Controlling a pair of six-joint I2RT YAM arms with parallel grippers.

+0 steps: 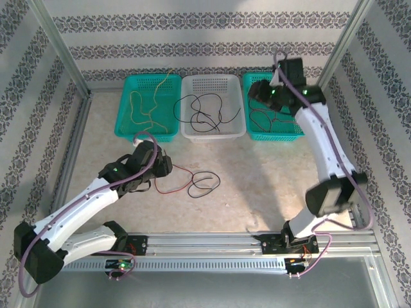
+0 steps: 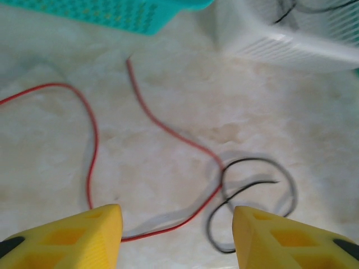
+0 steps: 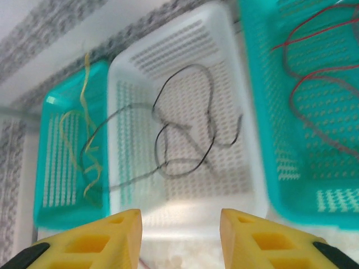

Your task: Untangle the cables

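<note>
On the table [image 1: 270, 179], looped red and black cables [image 2: 185, 141]

You see a red cable [image 2: 162, 128] and a looped black cable [image 2: 252, 159] lying crossed, just left of the tabletop's [image 1: 257, 173] middle.

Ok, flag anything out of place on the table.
A red cable and a black cable lie loose on the table, crossed over each other, rather than sorted into the baskets.

White basket [image 1: 213, 134] between teal baskets [image 1: 146, 136]
</note>
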